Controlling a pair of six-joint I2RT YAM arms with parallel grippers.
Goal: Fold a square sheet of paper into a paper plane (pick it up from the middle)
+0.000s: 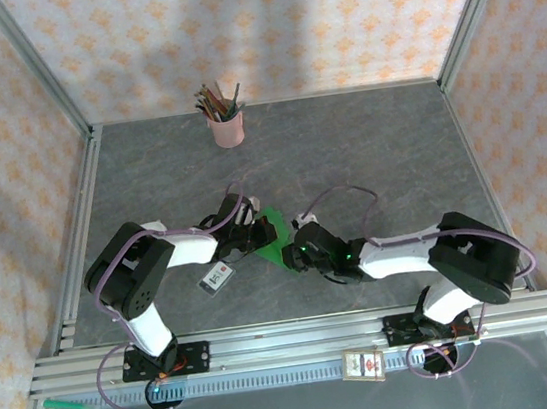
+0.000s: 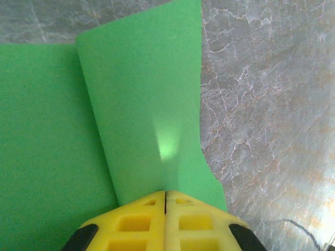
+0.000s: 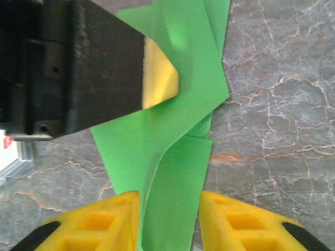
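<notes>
The green sheet of paper (image 2: 141, 104) is pinched from nine o'clock by the left claw (image 2: 165, 194), seemingly so its fold can be gripped by the released right claw (image 3: 168, 201) straddling it.

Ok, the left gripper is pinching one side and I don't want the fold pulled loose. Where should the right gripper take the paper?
Probably best at the raised near flap of the paper, which stands between the open fingers of the right gripper. Come straight in from the near side, low, then close. That flap is lifted off the table and lines up with the gap, while the left gripper is shut on the farther part.
</notes>
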